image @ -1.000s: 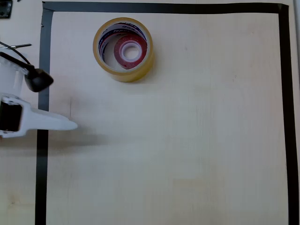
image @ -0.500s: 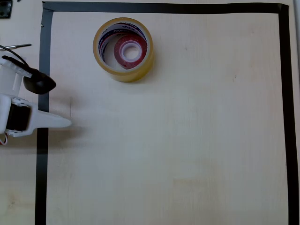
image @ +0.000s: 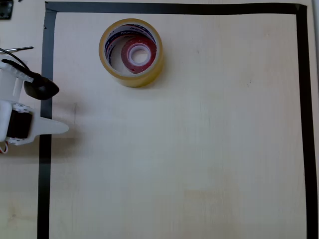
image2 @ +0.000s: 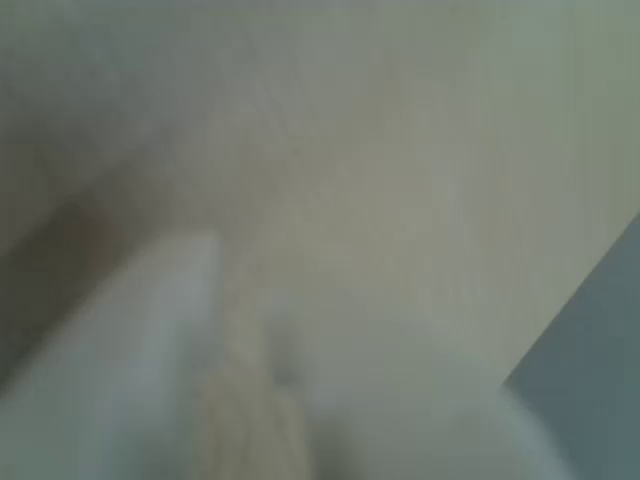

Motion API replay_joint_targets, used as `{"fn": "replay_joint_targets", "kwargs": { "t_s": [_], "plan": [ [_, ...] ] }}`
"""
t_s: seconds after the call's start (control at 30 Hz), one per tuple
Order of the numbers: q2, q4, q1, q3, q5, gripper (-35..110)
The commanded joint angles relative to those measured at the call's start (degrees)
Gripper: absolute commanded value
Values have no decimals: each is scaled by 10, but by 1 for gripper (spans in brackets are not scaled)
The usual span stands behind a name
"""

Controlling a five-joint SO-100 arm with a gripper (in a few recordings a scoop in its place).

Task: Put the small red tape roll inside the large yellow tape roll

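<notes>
Lying inside the large yellow tape roll (image: 131,52), at twelve o'clock, glossy small red tape roll (image: 138,55); gripper (image: 62,128) at nine, jaws seemingly together.

Red tape roll (image: 137,55), white core; yellow tape roll (image: 131,52); black border tape (image: 46,74).

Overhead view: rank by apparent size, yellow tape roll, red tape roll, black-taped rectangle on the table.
1. Black tape border: frames nearly the whole table surface, by far the largest.
2. Large yellow tape roll: wide ring.
3. Small red tape roll: smallest, lying inside the yellow roll's core, roughly half its width.
</notes>
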Motion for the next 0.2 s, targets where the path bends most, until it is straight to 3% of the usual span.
{"fn": "replay_joint_targets", "kwargs": {
  "t_s": [0.0,0.17],
  "plan": [
    [17,4,8,-6,16,1],
    [17,4,8,-6,16,1]
  ]
}}
